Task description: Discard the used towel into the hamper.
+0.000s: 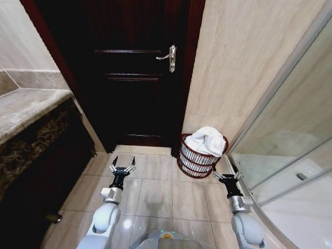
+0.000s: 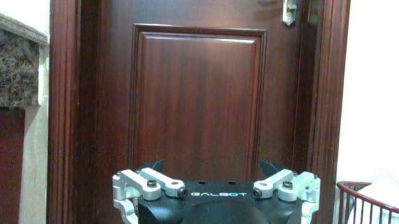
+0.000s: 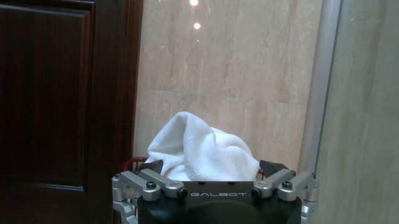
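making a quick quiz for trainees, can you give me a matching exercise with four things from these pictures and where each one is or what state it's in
Things:
1. white cotton towel
2. dark reddish-brown openwork hamper
3. left hand
4. silver metal door handle

Places or states:
A. open, above the floor tiles before the door
B. on the floor by the beige wall, right of the door
C. heaped in the basket, rising over its rim
D. on the dark wooden door, by its right edge

Pairs: 1-C, 2-B, 3-A, 4-D
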Controlling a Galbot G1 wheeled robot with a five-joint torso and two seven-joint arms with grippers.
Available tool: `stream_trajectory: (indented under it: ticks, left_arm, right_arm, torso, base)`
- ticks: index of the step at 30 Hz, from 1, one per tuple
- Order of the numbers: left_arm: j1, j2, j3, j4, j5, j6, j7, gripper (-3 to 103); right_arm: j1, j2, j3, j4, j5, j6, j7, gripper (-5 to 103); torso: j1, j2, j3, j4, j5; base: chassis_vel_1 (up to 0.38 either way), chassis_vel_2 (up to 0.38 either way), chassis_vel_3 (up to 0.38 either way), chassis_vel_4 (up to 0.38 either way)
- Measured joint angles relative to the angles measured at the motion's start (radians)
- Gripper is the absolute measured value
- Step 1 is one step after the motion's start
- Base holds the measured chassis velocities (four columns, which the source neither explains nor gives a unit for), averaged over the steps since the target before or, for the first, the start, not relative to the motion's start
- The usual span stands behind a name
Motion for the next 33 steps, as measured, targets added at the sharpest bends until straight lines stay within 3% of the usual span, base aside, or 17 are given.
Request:
stream_trajectory:
  ticks: [16, 33]
  left_arm:
    - [0.023, -0.005, 0.010, -0.028, 0.029, -0.005, 0.000, 100]
    - [0.034, 0.013, 0.000, -0.040, 0.011, -0.027, 0.000, 100]
  right_arm:
    - [-0.026, 0.017, 0.006, 0.004, 0.000, 0.022, -0.002, 100]
    - [-0.056, 0.042, 0.004, 0.050, -0.032, 0.034, 0.016, 100]
  torso:
    - [0.001, 0.004, 0.002, 0.0000, 0.0000]
    - [0.004, 0.008, 0.005, 0.0000, -0.0002]
  base:
    - [-0.011, 0.011, 0.010, -0.015]
    - [-0.126, 0.133, 0.136, -0.128]
